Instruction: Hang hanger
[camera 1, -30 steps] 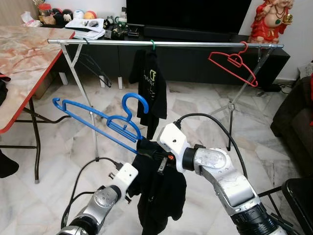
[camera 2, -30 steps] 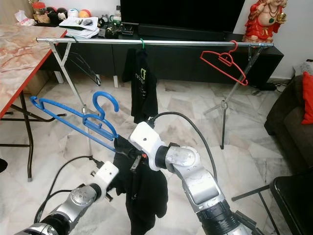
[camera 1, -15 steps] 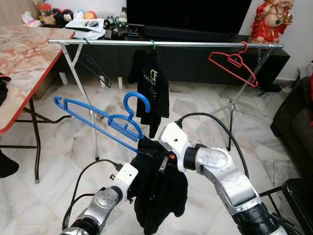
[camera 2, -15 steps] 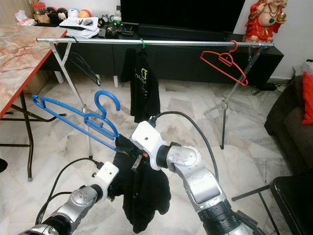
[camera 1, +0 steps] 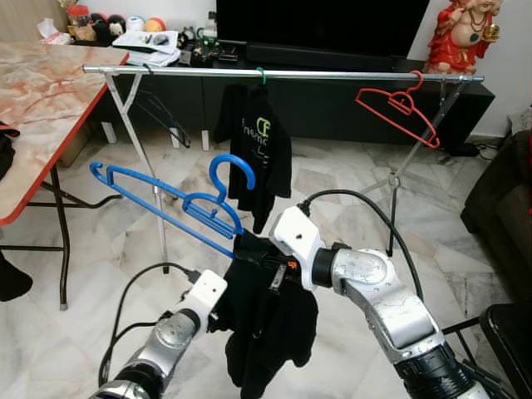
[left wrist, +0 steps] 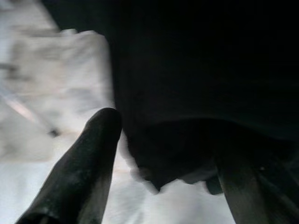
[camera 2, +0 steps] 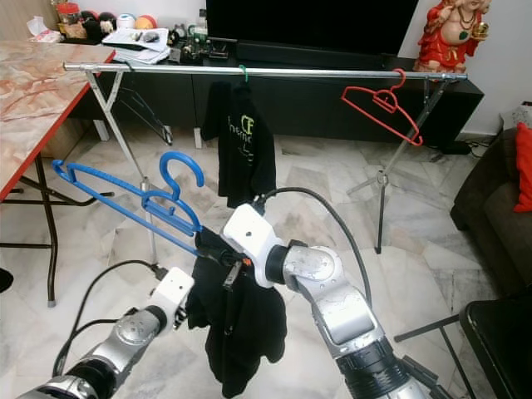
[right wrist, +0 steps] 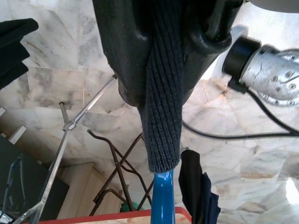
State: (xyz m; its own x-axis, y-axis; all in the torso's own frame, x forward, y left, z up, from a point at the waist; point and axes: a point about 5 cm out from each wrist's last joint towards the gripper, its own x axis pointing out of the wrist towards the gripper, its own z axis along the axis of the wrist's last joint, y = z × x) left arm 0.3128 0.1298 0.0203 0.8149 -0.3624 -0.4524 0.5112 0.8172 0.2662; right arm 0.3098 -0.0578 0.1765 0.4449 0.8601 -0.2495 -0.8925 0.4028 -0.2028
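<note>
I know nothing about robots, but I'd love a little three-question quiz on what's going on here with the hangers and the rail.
1. True or false: the blue hanger already hangs on the metal rail.
2. Which colour is the bare hanger hooked at the rail's far right end? A) red B) yellow C) white
3. Fill in: the right gripper holds the blue hanger with a ____ garment draped on it, while the left gripper reaches in at that cloth's left edge from the side.

Key: 1 false, it is held below the rail. 2 A, the red hanger. 3 black, the black garment.
</note>
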